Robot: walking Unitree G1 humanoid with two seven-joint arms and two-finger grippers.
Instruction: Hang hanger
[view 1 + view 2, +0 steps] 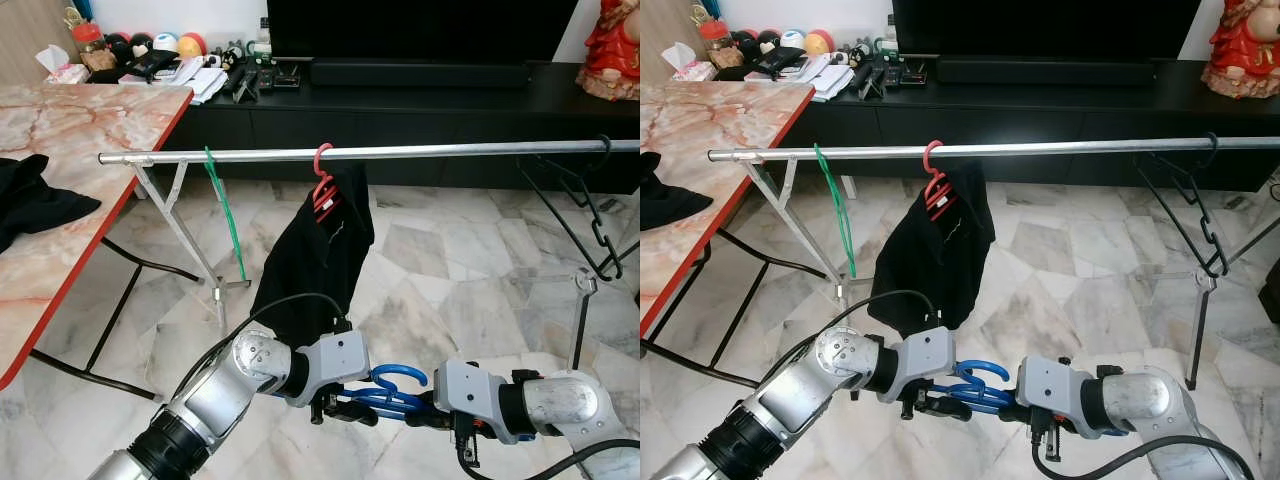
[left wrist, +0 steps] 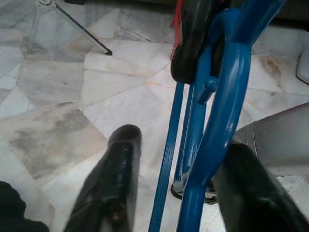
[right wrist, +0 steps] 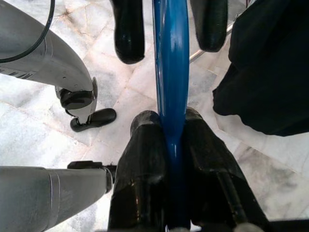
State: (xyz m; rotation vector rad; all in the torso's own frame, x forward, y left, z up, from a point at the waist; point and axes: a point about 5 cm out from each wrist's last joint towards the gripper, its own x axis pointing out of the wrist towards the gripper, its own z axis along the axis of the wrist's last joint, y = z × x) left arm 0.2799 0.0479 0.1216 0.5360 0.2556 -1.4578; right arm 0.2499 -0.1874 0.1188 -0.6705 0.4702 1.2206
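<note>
Low centre frame, blue hanger (image 1: 385, 398) is pinched by right gripper (image 3: 170, 130), left gripper (image 2: 178, 169) spread around it; hook is best kept upright toward rail (image 1: 450, 151).

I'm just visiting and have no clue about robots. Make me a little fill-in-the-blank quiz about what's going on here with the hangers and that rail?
1. The hanger held between the two grippers is ____ in colour.
2. The right gripper is ____ on that hanger, fingers pressed against both its sides.
3. The black garment hangs from the metal rail on a ____ hanger.
4. Left of it on the rail hangs a bare ____ hanger.

Missing words: blue; shut; red; green
</note>
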